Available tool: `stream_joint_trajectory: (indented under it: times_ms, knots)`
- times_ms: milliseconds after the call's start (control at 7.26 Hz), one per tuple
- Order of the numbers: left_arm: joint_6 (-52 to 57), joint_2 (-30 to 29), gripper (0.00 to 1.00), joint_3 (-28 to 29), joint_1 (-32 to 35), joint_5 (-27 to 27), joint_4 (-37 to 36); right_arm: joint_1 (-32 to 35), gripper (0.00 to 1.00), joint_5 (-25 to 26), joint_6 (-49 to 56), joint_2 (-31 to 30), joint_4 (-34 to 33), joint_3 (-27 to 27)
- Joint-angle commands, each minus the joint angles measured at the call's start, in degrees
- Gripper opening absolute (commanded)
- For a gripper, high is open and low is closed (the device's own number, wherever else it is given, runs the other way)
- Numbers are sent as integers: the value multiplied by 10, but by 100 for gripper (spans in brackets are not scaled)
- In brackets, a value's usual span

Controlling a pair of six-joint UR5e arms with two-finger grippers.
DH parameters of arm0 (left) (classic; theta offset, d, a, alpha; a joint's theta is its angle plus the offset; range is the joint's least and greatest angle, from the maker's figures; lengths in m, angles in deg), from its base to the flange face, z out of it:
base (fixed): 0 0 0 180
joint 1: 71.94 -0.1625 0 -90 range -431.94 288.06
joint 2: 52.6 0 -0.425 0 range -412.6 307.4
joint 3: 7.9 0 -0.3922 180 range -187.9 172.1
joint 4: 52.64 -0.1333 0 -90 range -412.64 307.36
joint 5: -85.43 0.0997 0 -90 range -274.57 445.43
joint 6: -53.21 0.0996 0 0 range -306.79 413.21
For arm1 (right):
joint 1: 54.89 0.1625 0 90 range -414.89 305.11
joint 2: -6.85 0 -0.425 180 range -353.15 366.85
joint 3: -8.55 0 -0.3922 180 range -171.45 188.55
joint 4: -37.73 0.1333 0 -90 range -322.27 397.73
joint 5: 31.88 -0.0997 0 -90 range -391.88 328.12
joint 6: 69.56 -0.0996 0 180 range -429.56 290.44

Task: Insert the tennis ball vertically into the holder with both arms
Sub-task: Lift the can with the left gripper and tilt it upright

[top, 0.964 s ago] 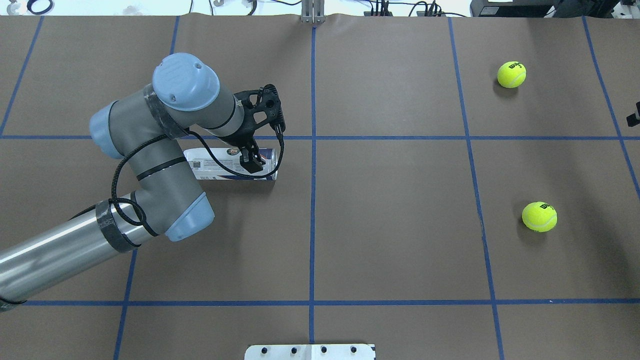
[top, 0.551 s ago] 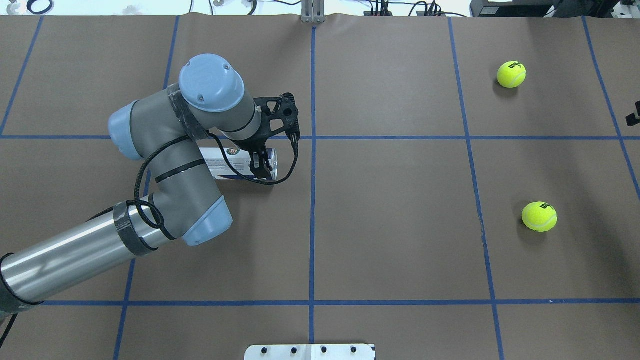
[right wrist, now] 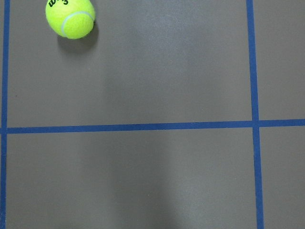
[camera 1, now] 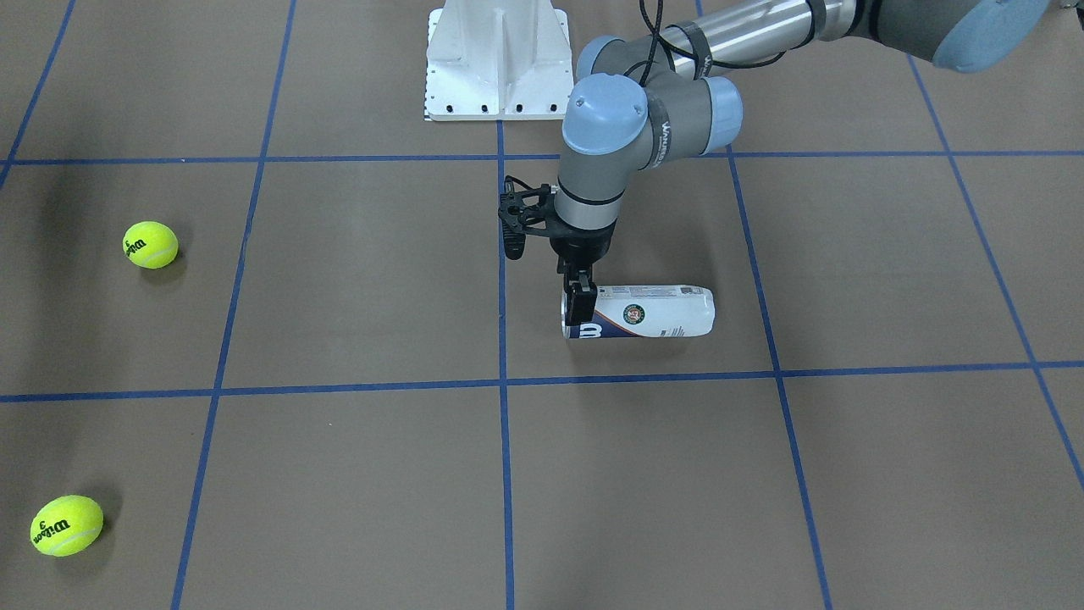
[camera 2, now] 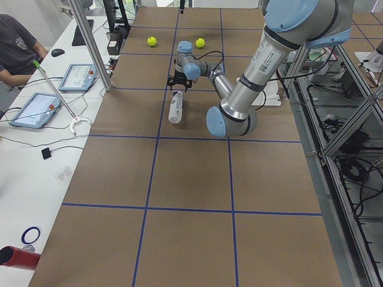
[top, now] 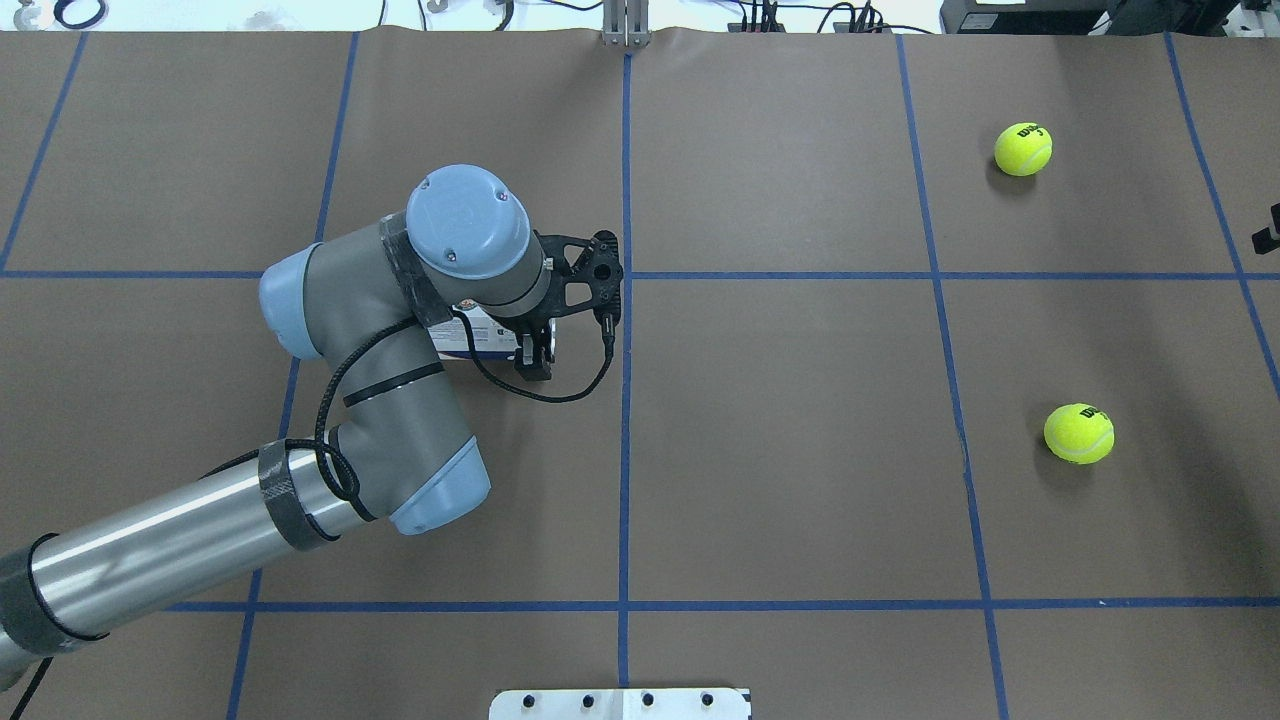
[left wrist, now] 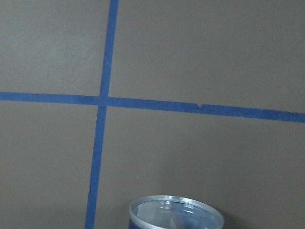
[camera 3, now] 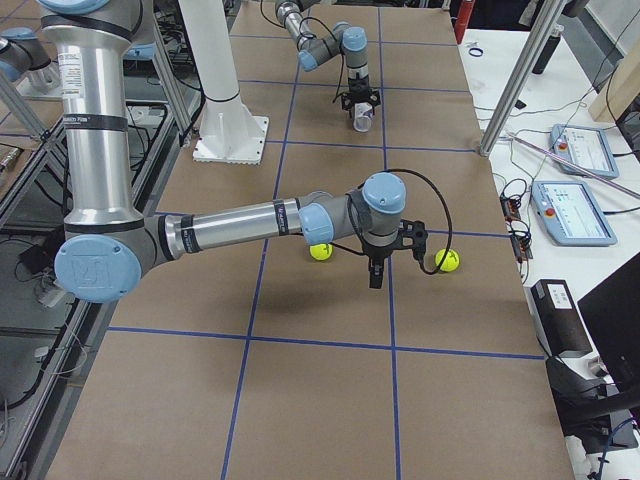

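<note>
The left arm (top: 380,400) reaches in over the brown table (top: 800,500). The holder (camera 1: 652,312) lies on its side, its open mouth toward the table's middle. The left gripper (camera 1: 579,307) points down right at that rim, but its fingers are open and do not pinch it. Farther right, the far ball (top: 1023,149) and the near ball (top: 1078,433) rest well apart. The right gripper (camera 3: 376,280) hangs between them, pointing down; whether it is wide or narrow I cannot tell.

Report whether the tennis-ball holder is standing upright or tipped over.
Tipped over: the holder lies lengthwise on the table, open mouth facing sideways.
</note>
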Motion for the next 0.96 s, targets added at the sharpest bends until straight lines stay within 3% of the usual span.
stream_joint_trajectory:
  times_ms: [0, 826]
  knots:
    - [8, 0, 95, 3, -9, 16, -1, 0, 100, -1, 0, 0, -1, 1]
    - [26, -8, 95, 38, -9, 31, 5, 0, 100, -1, 0, -3, 0, 1]
